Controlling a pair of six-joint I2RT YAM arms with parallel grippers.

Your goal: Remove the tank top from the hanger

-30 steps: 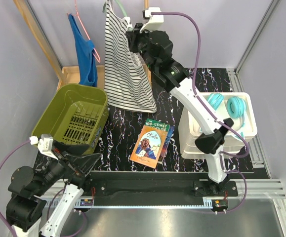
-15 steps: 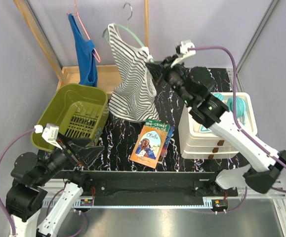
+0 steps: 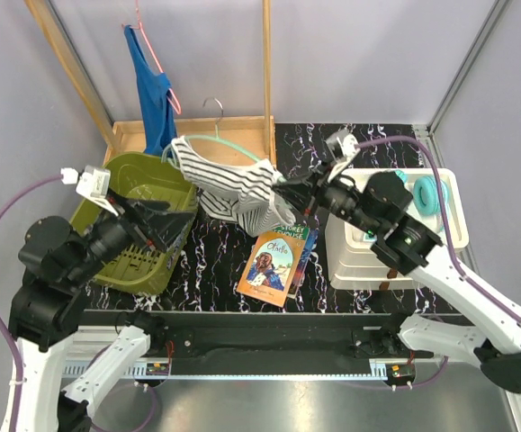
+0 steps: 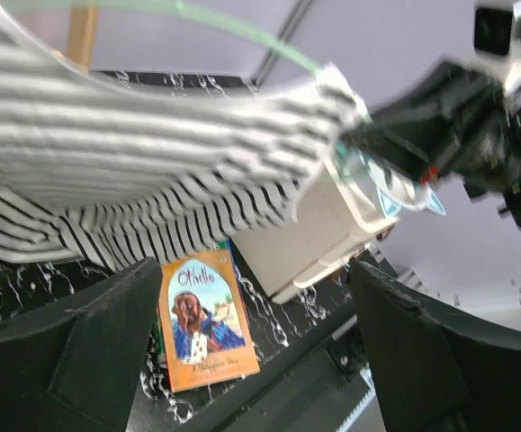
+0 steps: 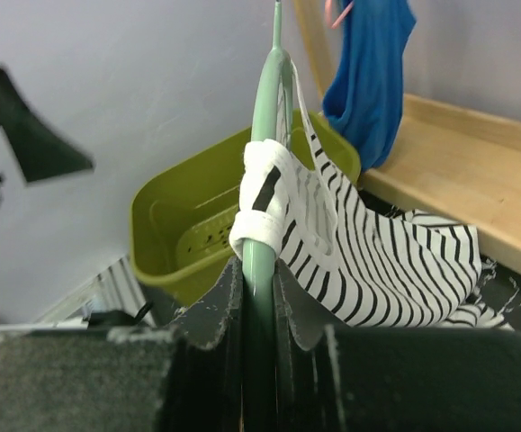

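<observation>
Two sets differ: right jaws clamp the green hanger's right end, its striped tank top drooping over the bench beside the bin; left jaws gape wide.

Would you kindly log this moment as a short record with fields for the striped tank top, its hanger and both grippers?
tank top: striped, draped on the hanger, strap looped round its arm
hanger: mint green, one end clamped by the right gripper
right gripper: shut on hanger, next to the strap
left gripper: open, empty, near the green basket
status: top not yet off
</observation>
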